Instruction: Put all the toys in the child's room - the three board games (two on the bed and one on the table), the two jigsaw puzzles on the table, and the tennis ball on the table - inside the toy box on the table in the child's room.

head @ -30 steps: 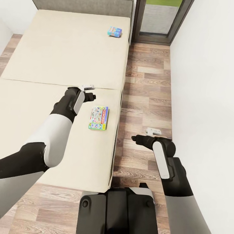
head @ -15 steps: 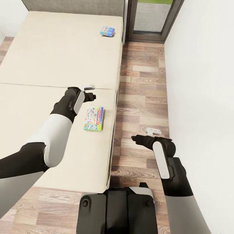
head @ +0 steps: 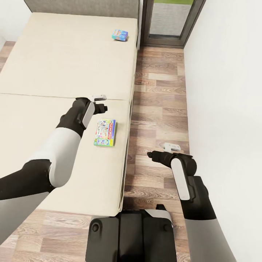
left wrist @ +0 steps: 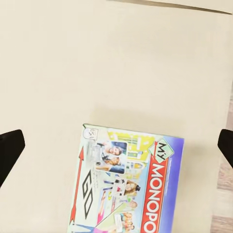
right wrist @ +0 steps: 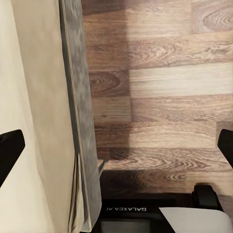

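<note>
Two board games lie on the beige bed [head: 54, 62]. The near one [head: 105, 133] is a printed box with a red Monopoly banner [left wrist: 127, 184], flat on the mattress close to the bed's right edge. The far one [head: 120, 35] is light blue and rests near the grey headboard [head: 83, 5]. My left gripper [head: 101, 108] hangs above the mattress just beyond the near box; it is open [left wrist: 116, 145], with its dark fingertips [left wrist: 9, 150] wide apart and nothing between them. My right gripper [head: 151, 154] is open [right wrist: 116, 145] over the wood floor beside the bed.
A strip of wood-plank floor [head: 158, 94] runs between the bed's grey side [right wrist: 80, 121] and the white wall [head: 225, 109]. A grey-framed window [head: 171, 22] closes the far end. My base [head: 127, 236] stands at the bed's near corner.
Early in the second the whole picture shifted, so bed and games sit a little further left; the camera moved. Both arms keep their pose, and both grippers stay open.
</note>
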